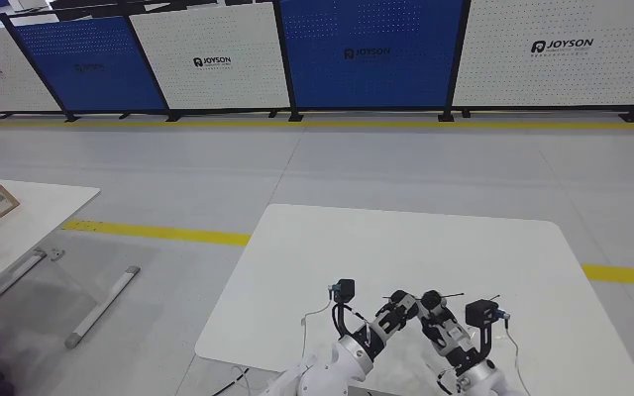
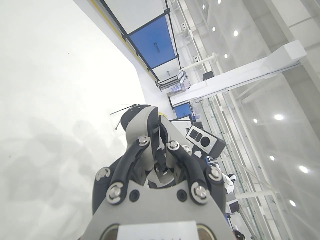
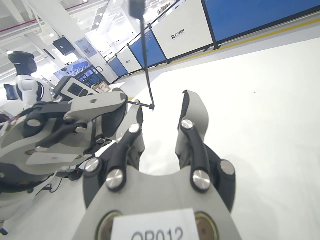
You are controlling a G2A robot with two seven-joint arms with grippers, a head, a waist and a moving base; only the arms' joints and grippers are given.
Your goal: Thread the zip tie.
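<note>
My left pincer (image 2: 155, 119) is clamped on the zip tie (image 3: 146, 58). My right pincer (image 3: 162, 106) stands apart just beside it, the strap's bend between its 2 fingers. Both hang near the table's (image 1: 416, 238) near edge, and the white top runs wide ahead.

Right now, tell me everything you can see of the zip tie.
The zip tie is a thin black strap, plastic by its look. One end is pinched in the shut left gripper; from there it runs out a short way, kinks sharply and rises to a blocky head, blurred near the camera. It is held above the white table, close by the open right gripper; whether it touches a finger is unclear.
</note>
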